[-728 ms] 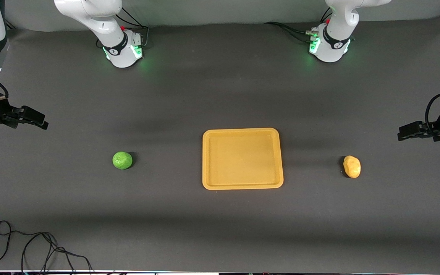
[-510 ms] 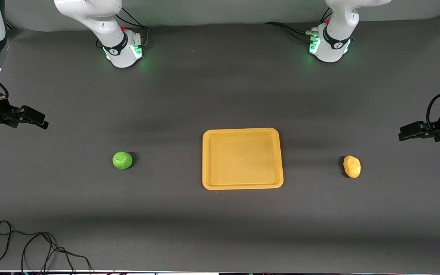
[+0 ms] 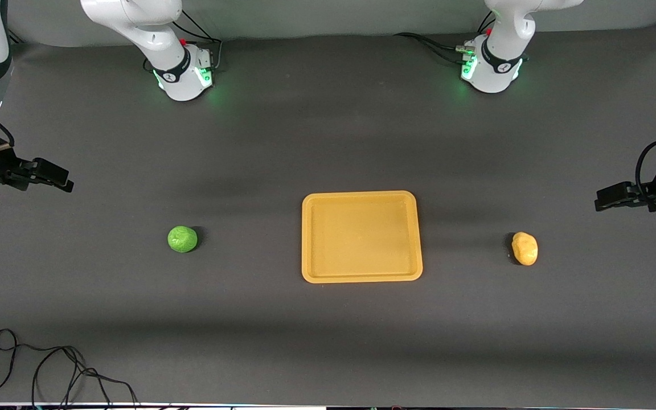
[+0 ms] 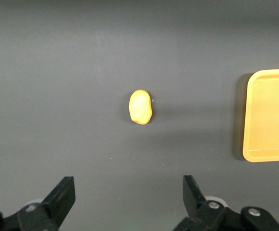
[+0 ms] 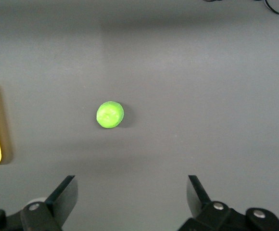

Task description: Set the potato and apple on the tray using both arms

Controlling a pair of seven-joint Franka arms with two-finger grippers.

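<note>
Hardly any change from earlier frames: right gripper (image 3: 57, 179) about where it was; left gripper (image 3: 610, 199) about same. Both spread wide, empty, up high. Potato (image 3: 525, 248), apple on table flanking the empty tray (image 3: 361, 277).

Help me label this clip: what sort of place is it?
Probably a robot lab bench: two arms bolted to a dark mat, with a tray, apple, potato and a bundle of black cable laid out.
</note>
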